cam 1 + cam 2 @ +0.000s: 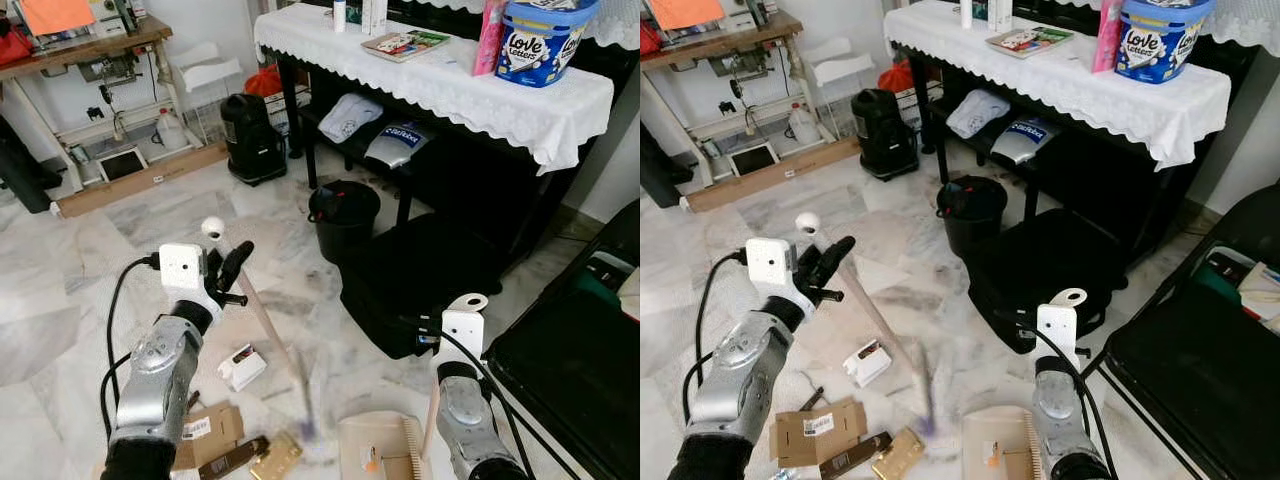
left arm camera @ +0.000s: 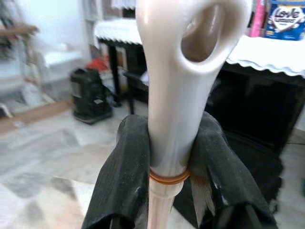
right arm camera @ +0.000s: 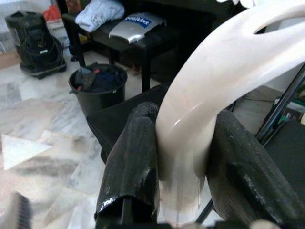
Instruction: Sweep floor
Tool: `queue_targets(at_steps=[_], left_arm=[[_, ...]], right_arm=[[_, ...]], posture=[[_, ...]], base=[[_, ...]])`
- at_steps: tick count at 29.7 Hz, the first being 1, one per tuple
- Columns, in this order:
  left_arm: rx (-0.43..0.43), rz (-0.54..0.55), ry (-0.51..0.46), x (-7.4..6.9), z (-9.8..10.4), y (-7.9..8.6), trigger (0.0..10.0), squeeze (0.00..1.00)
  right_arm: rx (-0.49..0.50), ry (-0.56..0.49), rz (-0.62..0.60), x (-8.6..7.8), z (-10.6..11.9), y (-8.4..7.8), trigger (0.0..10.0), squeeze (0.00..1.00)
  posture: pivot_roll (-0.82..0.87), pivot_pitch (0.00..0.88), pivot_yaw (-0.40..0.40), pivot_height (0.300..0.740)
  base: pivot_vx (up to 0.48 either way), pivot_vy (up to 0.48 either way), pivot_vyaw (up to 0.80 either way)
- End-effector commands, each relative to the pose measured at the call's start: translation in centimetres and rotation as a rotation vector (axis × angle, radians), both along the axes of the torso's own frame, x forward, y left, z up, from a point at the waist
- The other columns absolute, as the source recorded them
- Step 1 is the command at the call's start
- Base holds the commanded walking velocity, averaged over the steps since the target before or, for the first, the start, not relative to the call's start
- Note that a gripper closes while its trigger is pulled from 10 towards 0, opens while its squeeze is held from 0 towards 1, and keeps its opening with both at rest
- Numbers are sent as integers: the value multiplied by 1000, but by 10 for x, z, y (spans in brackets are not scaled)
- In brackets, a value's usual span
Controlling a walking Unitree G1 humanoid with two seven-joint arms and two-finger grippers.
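The broom (image 1: 262, 320) is in my left gripper (image 1: 226, 272), its pale stick slanting down from the rounded handle end by the fingers to a blurred bristle head (image 1: 306, 418) at the floor just left of the dustpan (image 1: 372, 447). I judge the sweep as under way but far from done: nearest to me a flattened cardboard piece (image 1: 208, 434), a dark bar-shaped scrap (image 1: 232, 457) and a gold-coloured packet (image 1: 275, 457) lie loose on the marble floor (image 1: 70, 290) near the pan's mouth, and a small white box (image 1: 241, 366) sits a bit further out, beside the stick. I can't tell whether anything is in the pan yet. In the left wrist view both black fingers (image 2: 123, 181) are clamped on the cream handle just below its hanging hole, with an orange ring on the stick between them. My right gripper (image 3: 186, 176) is likewise closed tight around the dustpan's curved white handle (image 1: 466, 304), which stands up beside my right wrist while the pan rests low on the floor. Further off stand a black bag (image 1: 420, 275), a black bin (image 1: 343, 215) and the cloth-covered table (image 1: 440, 85), well apart from the litter. What's left, by my reading, is drawing those scraps to the pan.
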State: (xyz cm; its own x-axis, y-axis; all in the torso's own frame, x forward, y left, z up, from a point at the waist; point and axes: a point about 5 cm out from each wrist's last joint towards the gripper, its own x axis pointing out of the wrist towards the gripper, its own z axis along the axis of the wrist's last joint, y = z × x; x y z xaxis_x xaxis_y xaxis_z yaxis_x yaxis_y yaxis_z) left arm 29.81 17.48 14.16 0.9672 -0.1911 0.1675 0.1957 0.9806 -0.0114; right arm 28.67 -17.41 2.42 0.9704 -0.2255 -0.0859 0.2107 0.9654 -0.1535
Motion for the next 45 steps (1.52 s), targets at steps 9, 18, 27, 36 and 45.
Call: queue_targets(at_steps=[9, 18, 27, 36, 45], left_arm=[[87, 54, -84, -11, 3, -4, 10000, 0], [130, 41, -78, -17, -11, -17, 10000, 0], [140, 45, -75, -10, -18, -23, 10000, 0], [140, 39, -79, -10, -24, -27, 10000, 0], [147, 42, -100, -9, -21, -25, 10000, 0]], right_arm=[[33, -230, -5, 2, 38, -2, 10000, 0], [62, -319, 5, 1, 66, 1, 10000, 0], [60, -327, -11, 6, 75, -1, 10000, 0], [76, -311, -44, 5, 75, 0, 10000, 0], [67, -313, -33, 6, 77, 1, 10000, 0]], posture=[[79, 0, 70, 740], [63, 0, 43, 740], [45, 0, 43, 740], [41, 0, 42, 740], [53, 0, 35, 740]], base=[[0, 0, 0], [0, 0, 0], [0, 0, 0], [0, 0, 764], [0, 0, 793]])
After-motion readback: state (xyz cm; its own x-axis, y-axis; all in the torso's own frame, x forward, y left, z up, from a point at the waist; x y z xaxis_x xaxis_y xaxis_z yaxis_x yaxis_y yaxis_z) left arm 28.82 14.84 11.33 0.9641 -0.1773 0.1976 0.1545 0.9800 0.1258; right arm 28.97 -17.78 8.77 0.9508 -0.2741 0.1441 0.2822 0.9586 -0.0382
